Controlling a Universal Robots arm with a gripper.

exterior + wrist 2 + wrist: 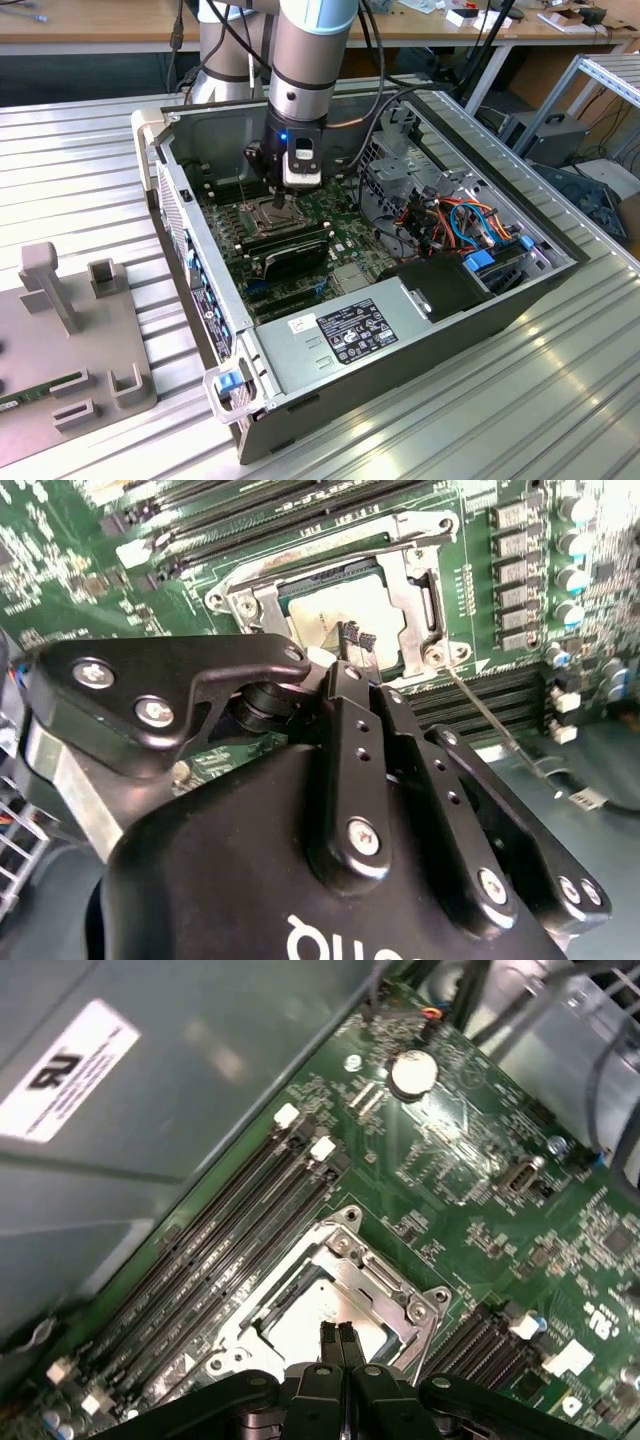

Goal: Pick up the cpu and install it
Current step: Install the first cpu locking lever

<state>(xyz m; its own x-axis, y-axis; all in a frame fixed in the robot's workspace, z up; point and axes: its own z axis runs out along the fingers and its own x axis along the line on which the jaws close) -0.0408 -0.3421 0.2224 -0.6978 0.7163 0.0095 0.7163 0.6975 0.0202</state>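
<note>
**Cpu [335, 615] lying in the socket, gripper [357, 638] pinched shut right over it**

From where I stand, the arm reaches down into the open computer case [185, 230] and the gripper hangs low over the motherboard [480, 1190]. Its two fingertips are pressed together with nothing between them, so it has hold of nothing. The cpu lies flat directly beneath the tips, silvery top up, inside the shiny socket frame [425, 590]. I cannot tell whether the tips actually touch the metal top. Memory slots [230, 1230] run along either side of the frame, a little way out from the hand.

To seat the chip well, I reckon any push has to be light, straight down and on the middle of the top, so it settles level rather than rocking on one edge. In both wrist views its edges look square to the frame, which seems a good sign. A thin wire lever [480, 710] slants away just beside the fingers, and they ought to keep off it.
</note>
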